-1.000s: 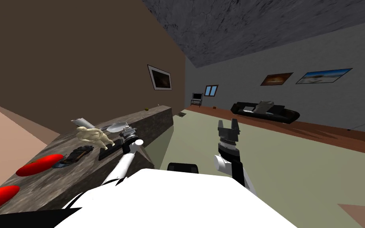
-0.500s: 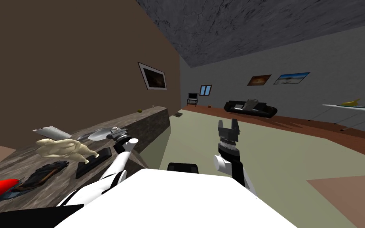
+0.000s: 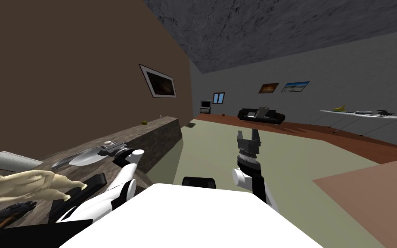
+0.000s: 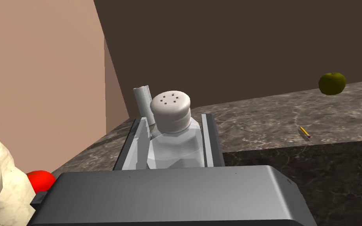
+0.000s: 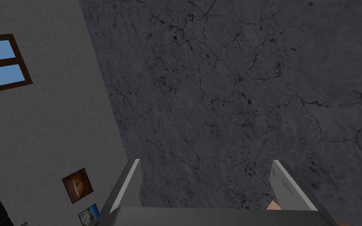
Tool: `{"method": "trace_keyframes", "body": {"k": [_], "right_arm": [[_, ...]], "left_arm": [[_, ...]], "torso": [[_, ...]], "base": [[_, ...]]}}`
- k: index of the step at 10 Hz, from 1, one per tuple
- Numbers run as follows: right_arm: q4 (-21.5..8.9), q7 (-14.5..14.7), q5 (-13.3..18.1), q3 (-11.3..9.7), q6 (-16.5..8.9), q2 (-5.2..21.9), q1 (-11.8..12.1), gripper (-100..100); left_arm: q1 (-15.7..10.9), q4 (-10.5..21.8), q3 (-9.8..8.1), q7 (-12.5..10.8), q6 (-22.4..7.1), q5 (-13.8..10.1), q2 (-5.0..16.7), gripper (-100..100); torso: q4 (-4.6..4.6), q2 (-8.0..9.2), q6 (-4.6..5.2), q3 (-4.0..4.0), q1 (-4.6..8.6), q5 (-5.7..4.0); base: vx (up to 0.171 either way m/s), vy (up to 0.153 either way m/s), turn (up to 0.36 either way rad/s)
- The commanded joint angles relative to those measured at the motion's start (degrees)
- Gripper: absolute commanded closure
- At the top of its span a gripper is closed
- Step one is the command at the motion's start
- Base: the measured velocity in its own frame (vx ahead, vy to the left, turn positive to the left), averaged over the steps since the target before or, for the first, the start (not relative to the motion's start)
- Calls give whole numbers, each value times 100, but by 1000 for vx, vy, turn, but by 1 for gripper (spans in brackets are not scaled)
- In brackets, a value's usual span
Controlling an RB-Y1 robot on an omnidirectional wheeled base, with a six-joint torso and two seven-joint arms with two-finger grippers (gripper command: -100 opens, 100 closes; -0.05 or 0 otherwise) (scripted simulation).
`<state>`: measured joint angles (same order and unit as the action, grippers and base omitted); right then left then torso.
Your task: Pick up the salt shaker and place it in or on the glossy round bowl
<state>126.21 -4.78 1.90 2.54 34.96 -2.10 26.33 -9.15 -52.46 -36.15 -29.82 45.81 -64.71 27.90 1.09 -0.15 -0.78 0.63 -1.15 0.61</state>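
The left gripper (image 4: 174,127) has its fingers pressed against both sides of the salt shaker (image 4: 171,106), a clear body with a pale perforated cap. In the head view it is held at the dark marbled tabletop (image 4: 262,117), just right of the glossy silver bowl (image 3: 85,156). Farther along the tabletop lie a green apple (image 4: 332,83) and a pencil (image 4: 304,132), while the right gripper (image 5: 206,164) is raised over the floor to the right, well apart, with its fingers spread wide.
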Motion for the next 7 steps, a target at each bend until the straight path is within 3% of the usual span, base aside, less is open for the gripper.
{"method": "trace_keyframes", "body": {"k": [1, 2, 3, 5, 6, 7], "right_arm": [[0, 0, 0, 0, 0, 0, 0, 0], [0, 0, 0, 0, 0, 0, 1, 0], [0, 0, 0, 0, 0, 0, 0, 0], [0, 0, 0, 0, 0, 0, 1, 0], [0, 0, 0, 0, 0, -1, 0, 0], [0, 0, 0, 0, 0, 0, 0, 0]], "left_arm": [[-77, 145, -209, 35, 94, -26, 53, 100], [-209, 380, -406, 117, 194, -105, 183, 100], [-209, 380, -508, 117, 194, -105, 183, 100], [-209, 380, -508, 117, 194, -105, 183, 100], [-338, 612, -774, 196, 284, -182, 315, 100], [-338, 612, -804, 196, 284, -182, 315, 100]], "torso": [[0, 0, 0, 0, 0, 0], [2, 2, -5, 0, 5, 6], [1, -3, 0, 2, 5, 3], [1, 9, -8, -4, 17, 3], [0, 16, -6, -7, 31, 0], [-2, 13, -1, -7, 23, -4]], "base": [[35, 66, -110], [49, 60, -151], [39, 66, -102], [6, 23, 7], [13, 40, -139], [20, 68, -104]]}}
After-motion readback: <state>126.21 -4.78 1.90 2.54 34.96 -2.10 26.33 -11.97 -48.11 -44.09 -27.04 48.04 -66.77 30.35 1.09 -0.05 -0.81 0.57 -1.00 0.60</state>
